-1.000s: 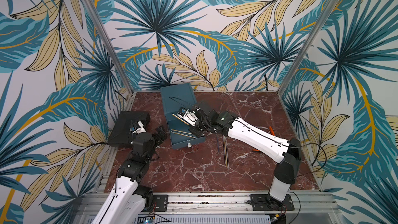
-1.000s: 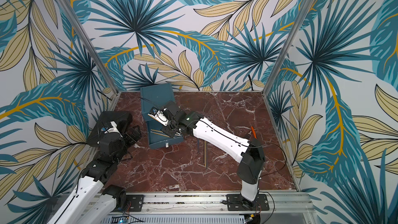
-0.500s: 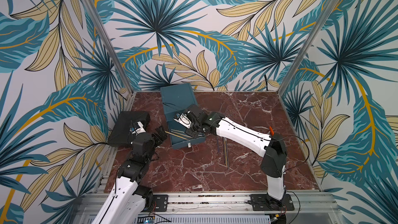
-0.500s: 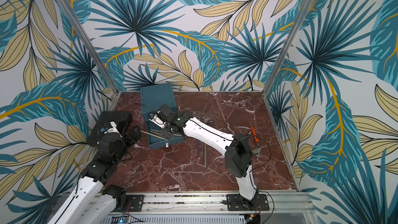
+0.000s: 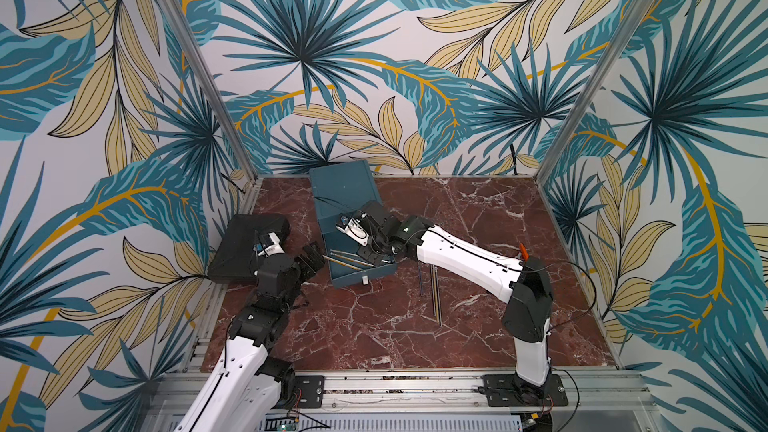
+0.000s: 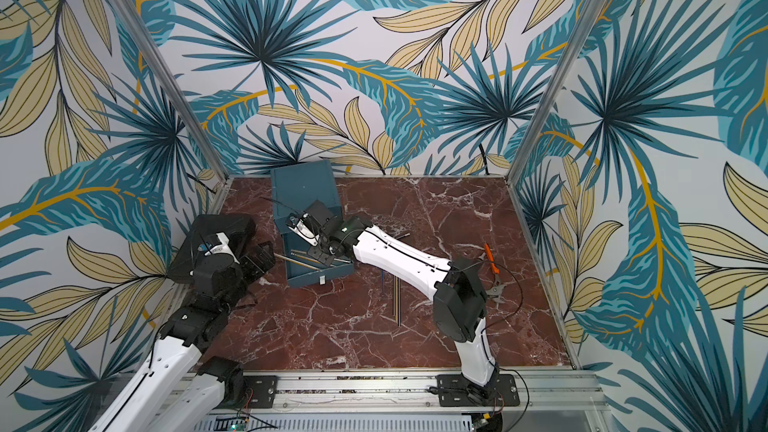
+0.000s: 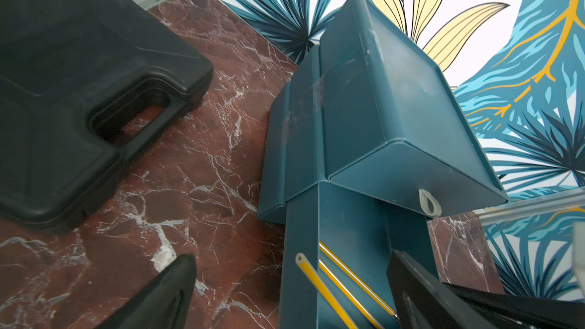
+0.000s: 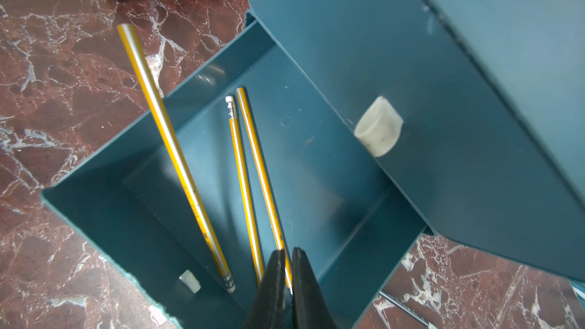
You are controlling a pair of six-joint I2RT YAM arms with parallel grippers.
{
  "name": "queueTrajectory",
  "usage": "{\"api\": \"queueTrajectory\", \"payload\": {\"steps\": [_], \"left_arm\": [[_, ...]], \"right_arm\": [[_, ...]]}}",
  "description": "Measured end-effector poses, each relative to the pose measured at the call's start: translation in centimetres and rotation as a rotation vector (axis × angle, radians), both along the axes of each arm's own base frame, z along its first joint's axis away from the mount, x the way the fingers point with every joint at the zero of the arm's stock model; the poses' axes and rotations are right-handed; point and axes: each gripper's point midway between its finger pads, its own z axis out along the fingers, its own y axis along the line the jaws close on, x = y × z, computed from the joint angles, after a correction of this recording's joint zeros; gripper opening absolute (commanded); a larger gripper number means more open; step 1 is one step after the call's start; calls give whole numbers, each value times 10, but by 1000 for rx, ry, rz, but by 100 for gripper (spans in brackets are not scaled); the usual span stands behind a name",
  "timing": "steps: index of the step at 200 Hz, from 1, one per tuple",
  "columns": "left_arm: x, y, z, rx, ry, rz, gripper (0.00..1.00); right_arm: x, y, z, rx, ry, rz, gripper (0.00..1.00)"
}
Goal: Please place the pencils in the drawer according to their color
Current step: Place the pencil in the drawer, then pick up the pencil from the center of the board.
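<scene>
Pencils (image 8: 177, 159) in the open drawer (image 8: 316, 169), right claw (image 8: 286, 250) tight on one yellow pencil (image 8: 261, 172), left claw (image 7: 291, 256) wide apart alongside

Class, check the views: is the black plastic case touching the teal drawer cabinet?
Apart. The left wrist view shows bare marble tabletop between the black case and the drawer cabinet; both top views show that gap too.

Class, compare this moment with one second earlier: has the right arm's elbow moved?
Yes. The right arm's elbow has swung away from the orange-handled tool, toward the drawer.
</scene>
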Motion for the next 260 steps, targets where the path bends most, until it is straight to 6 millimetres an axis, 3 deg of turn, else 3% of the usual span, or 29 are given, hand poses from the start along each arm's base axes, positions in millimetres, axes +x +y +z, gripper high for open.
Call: {"api": "queueTrajectory", "payload": {"steps": [42, 79, 120, 166, 218, 237, 260], "left_arm": [[10, -18, -14, -30, 44, -81, 93], [16, -29, -22, -54, 69, -134, 87], [22, -38, -18, -78, 53, -176, 79], [31, -54, -5, -112, 19, -252, 73], [36, -67, -1, -140, -2, -313, 73], [39, -70, -3, -146, 0, -325, 75], [42, -73, -6, -151, 10, -338, 84]], "right_arm": [[4, -6, 8, 20, -12, -64, 29], [0, -23, 40, 82, -51, -133, 41], [-4, -47, 73, 155, -104, -218, 52], [-1, -62, 75, 176, -125, -290, 59], [4, -66, 76, 185, -141, -339, 61], [6, -68, 76, 192, -143, -354, 62], [7, -72, 78, 209, -147, -380, 65]]}}
